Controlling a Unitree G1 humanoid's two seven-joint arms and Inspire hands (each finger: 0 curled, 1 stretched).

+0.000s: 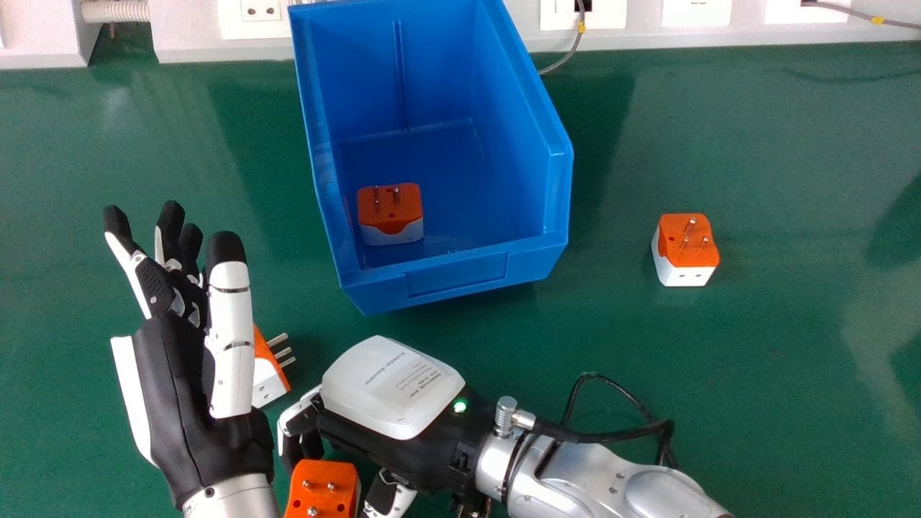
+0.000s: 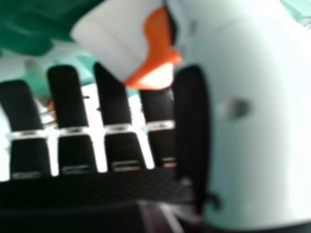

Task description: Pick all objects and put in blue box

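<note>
Upright at the left in the head view, my left hand (image 1: pixel 194 374) is open. It partly hides an orange and white plug adapter (image 1: pixel 268 387) lying beside it. At the bottom, my right hand (image 1: pixel 392 392) is open around a second adapter (image 1: pixel 322 488), its fingers on one side and thumb on the other. The right hand view has this adapter (image 2: pixel 116 34) close against the thumb, over the fingertips of my right hand (image 2: pixel 114 102); a firm hold cannot be made out. A third adapter (image 1: pixel 687 244) stands at the right. The blue box (image 1: pixel 457 277) contains one adapter (image 1: pixel 390 216).
White panels with sockets (image 1: pixel 259 16) run along the back of the green table (image 1: pixel 777 345), behind the box. A thin grey cable (image 1: pixel 568 54) hangs beside the box's back right side. A black cable (image 1: pixel 611 435) loops next to the right forearm.
</note>
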